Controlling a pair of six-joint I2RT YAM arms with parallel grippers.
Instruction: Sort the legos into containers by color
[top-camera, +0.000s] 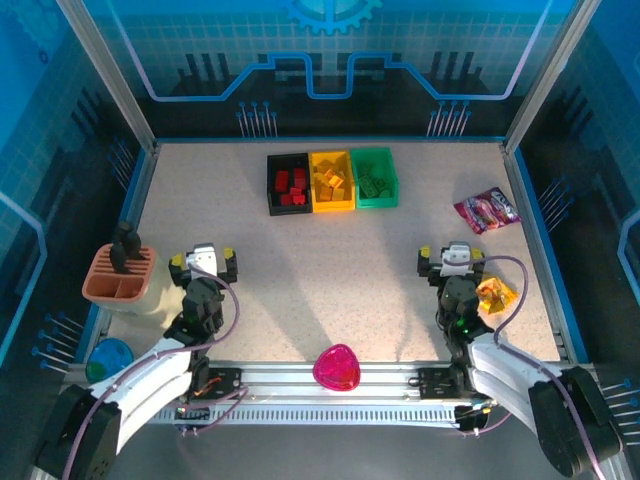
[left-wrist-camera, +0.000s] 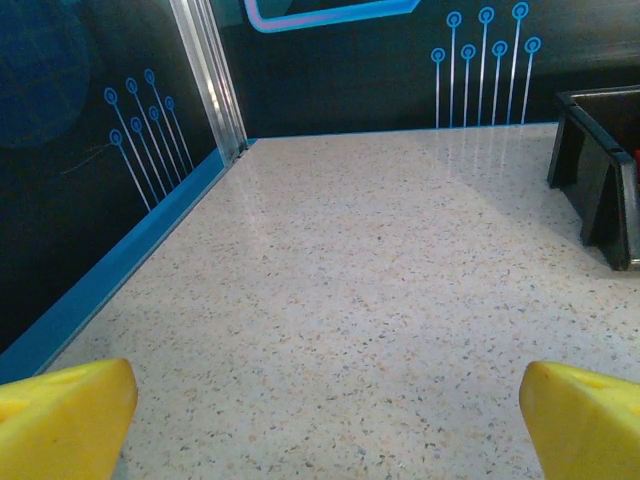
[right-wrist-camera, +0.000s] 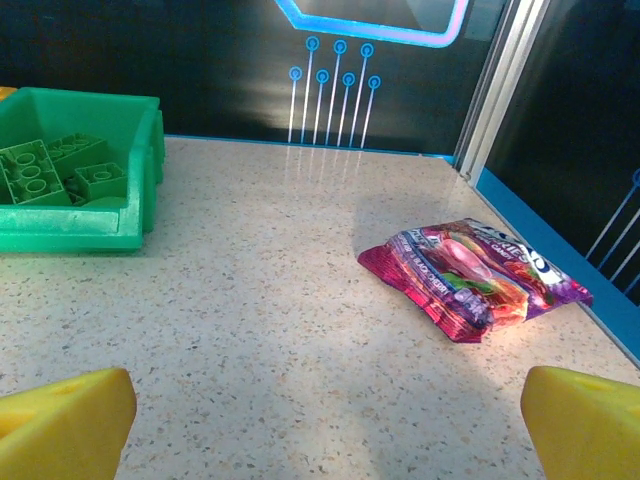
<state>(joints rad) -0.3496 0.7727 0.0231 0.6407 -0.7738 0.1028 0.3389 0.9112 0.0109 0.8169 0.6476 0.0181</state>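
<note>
From above, the legos (top-camera: 292, 185) lie by color in the black bin (top-camera: 274, 190), yellow bin (top-camera: 331, 204) and green bin (top-camera: 376, 201), at the far middle of the table (top-camera: 330, 270). The left gripper (top-camera: 203, 262) and right gripper (top-camera: 452, 260) hang near the front, wide open and empty. The left wrist view has the black bin's corner. The right wrist view has green legos in the green bin and a snack packet (right-wrist-camera: 475, 275) lying apart. I think sorting is done, with nothing left to pick.

Pretty bright, even overhead light, bluish around the walls. Soft shadows fall on the speckled beige tabletop (right-wrist-camera: 250, 330) ahead of the right gripper (right-wrist-camera: 325, 430). The crinkly purple foil snack packet (right-wrist-camera: 470, 275) ahead-right catches some glare, and the yellow fingertips (right-wrist-camera: 65, 420) look a bit soft up close.
</note>
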